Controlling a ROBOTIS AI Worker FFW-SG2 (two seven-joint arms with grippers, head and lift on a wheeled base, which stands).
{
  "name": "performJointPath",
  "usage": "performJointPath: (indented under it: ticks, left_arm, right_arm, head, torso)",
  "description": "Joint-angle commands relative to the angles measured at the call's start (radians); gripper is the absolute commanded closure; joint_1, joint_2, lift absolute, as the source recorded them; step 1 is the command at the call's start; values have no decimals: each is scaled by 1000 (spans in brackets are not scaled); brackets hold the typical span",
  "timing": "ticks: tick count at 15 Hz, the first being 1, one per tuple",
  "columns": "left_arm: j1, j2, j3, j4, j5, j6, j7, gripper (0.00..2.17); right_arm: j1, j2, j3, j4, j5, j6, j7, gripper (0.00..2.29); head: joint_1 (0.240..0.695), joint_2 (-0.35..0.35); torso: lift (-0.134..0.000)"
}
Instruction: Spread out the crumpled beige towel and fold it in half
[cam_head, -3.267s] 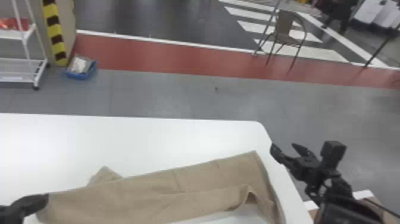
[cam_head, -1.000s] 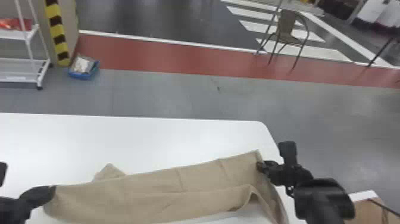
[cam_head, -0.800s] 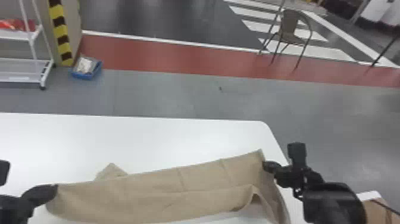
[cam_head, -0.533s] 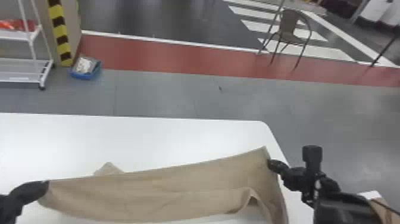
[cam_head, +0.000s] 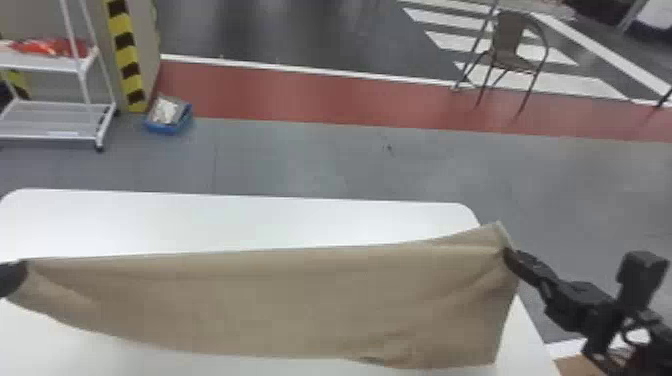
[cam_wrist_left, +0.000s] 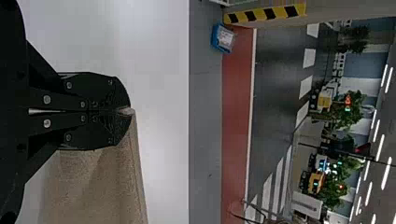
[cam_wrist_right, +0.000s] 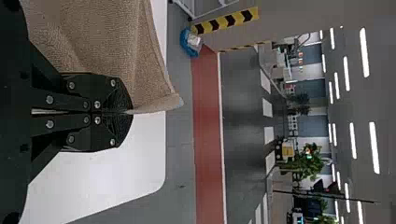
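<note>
Spreading the towel (cam_head: 280, 300), you're clamping it in both left gripper (cam_wrist_left: 125, 111) and right gripper (cam_wrist_right: 127, 112); it's hanging between them over the desk (cam_head: 240, 220). Next, you're probably needing to lay it flat.

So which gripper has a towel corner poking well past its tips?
The right gripper; at the left gripper, the towel ends about at the tips.
</note>
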Motion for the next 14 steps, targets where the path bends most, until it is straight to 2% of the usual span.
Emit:
performJointPath:
  ticks: [1, 2, 4, 6, 8, 10, 14]
  left_arm:
    - [28, -2, 85, -81, 55, 76, -14, 1352]
    - [33, -1, 108, -95, 81, 97, -25, 1352]
    - [39, -18, 159, -116, 98, 131, -66, 1352]
    - [41, -25, 228, -127, 131, 177, -126, 1352]
    - [41, -25, 289, -139, 131, 214, -160, 1352]
    - [42, -33, 330, -177, 107, 281, -195, 1349]
    - [42, -36, 427, -214, 108, 404, -239, 1349]
  right_arm:
    - [77, 44, -35, -156, -62, 51, 14, 1659]
    - [100, 64, -52, -209, -88, 63, 27, 1656]
    - [129, 97, -87, -301, -118, 109, 63, 1656]
    - [172, 97, -129, -403, -171, 155, 100, 1656]
    - [228, 97, -155, -482, -231, 180, 110, 1659]
    - [258, 97, -192, -517, -274, 189, 133, 1656]
    - [301, 97, -227, -534, -337, 213, 176, 1656]
  head:
    - [695, -246]
    - [695, -230]
    - [695, -218]
    - [695, -208]
    - [695, -204]
    - [695, -183]
    - [695, -136]
  torso:
    - [0]
    - [0]
    - [0]
    - [0]
    - [0]
    - [0]
    - [0]
